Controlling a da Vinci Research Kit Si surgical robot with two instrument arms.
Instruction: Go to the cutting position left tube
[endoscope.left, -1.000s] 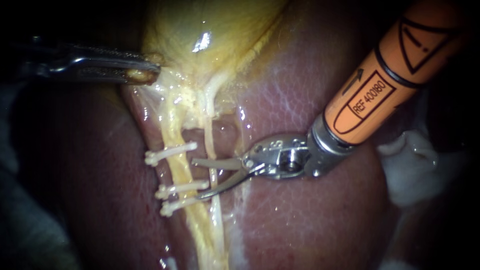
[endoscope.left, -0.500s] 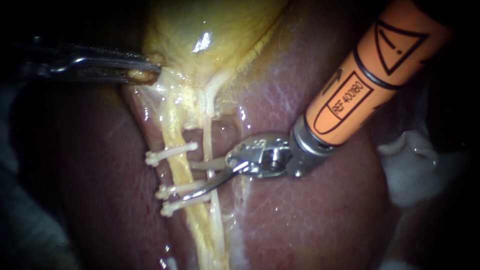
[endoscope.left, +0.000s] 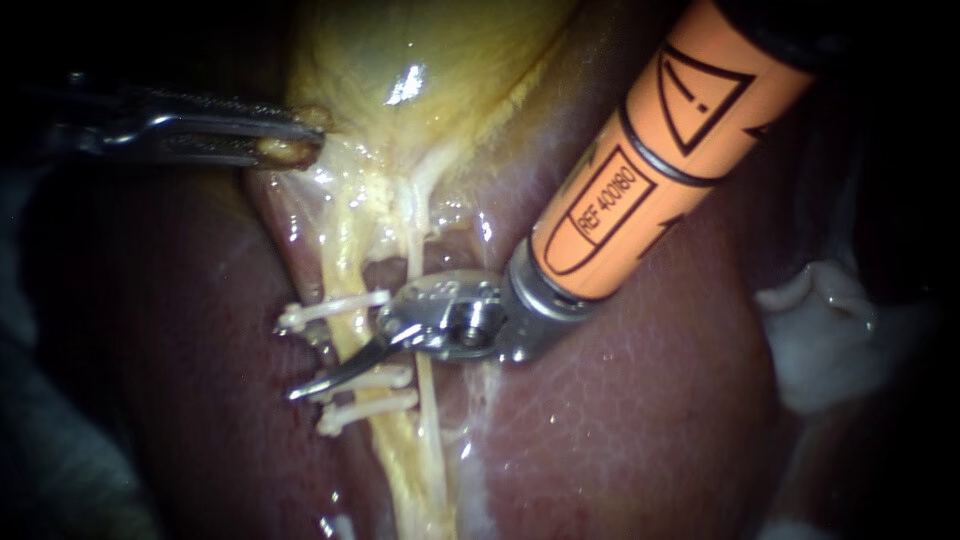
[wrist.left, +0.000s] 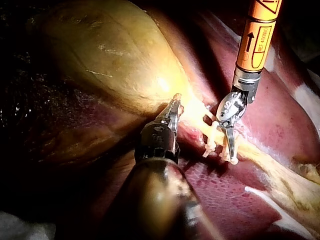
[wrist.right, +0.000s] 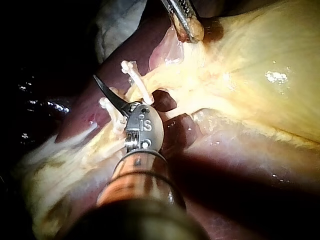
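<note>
Now, surface: liver (endoscope.left: 620, 420), dark red and wet, small glints all over it; pale yellow gallbladder (endoscope.left: 420, 60) at top centre of the frame.
room: black beyond the lit patch; white wad (endoscope.left: 820, 330) at the right edge.
left tube (endoscope.left: 345, 255): yellow cord left of centre, running down from the gallbladder; three white clips (endoscope.left: 335, 308) across it, one above, two below.
right instrument (endoscope.left: 318, 368): orange shaft from upper right; blades parted, one lying over the left tube between the upper clip and the lower pair, the other mostly hidden behind it.
left instrument (endoscope.left: 295, 148): upper left, jaws clamped on a tag of the gallbladder.
</note>
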